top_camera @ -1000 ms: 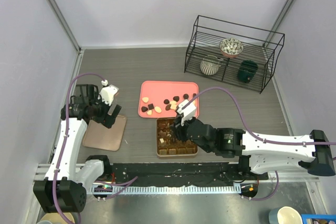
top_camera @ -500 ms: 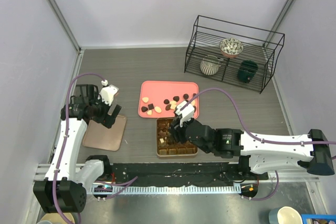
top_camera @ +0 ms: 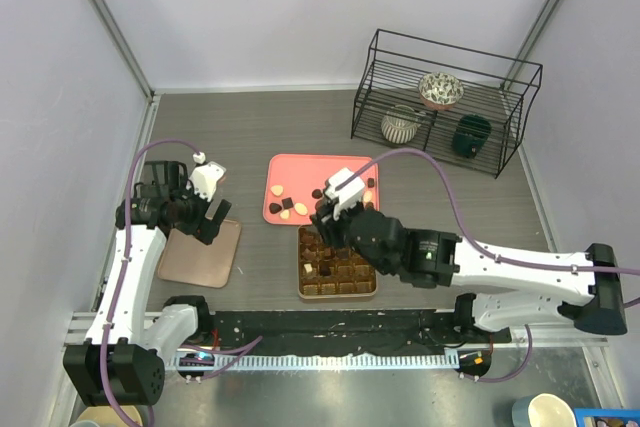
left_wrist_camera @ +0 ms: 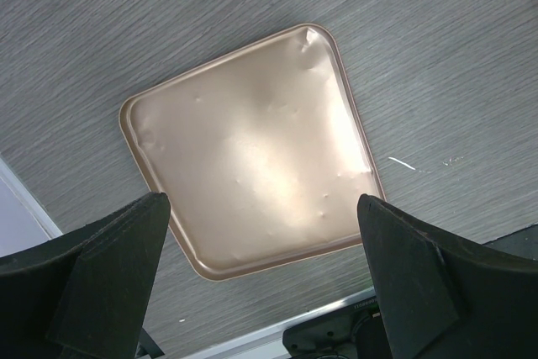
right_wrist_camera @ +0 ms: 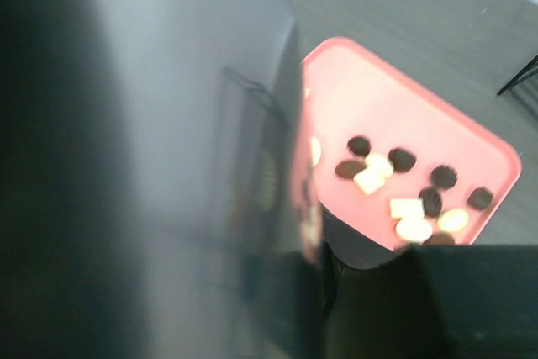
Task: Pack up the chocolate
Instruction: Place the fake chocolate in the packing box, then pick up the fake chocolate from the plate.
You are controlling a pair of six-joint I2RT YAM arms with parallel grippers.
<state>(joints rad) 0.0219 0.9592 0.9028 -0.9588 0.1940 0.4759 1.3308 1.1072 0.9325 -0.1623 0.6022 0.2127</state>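
Right gripper point(top_camera: 322, 217) nearer tray point(top_camera: 300, 172), jaws unclear

A: Any txt, labels, brand marks, nos. legible?
B: None, all 3 views. Pink tray point(top_camera: 300, 169): plain surface. Flat gold-brown tray point(left_wrist_camera: 252, 157) on left wrist cam: sheen and dents only, no print.
A: Box? Bowls?
B: Gridded box point(top_camera: 340, 289): no mark readable. Patterned bowl point(top_camera: 440, 89) in wire rack point(top_camera: 455, 57): decoration, not lettering. Chocolate point(right_wrist_camera: 370, 181): right wrist cam blurred, can't tell if any stamp.
A: Rig itself?
B: Coloured strip point(top_camera: 200, 355) by left arm base, too small to read. No readable txt to log.
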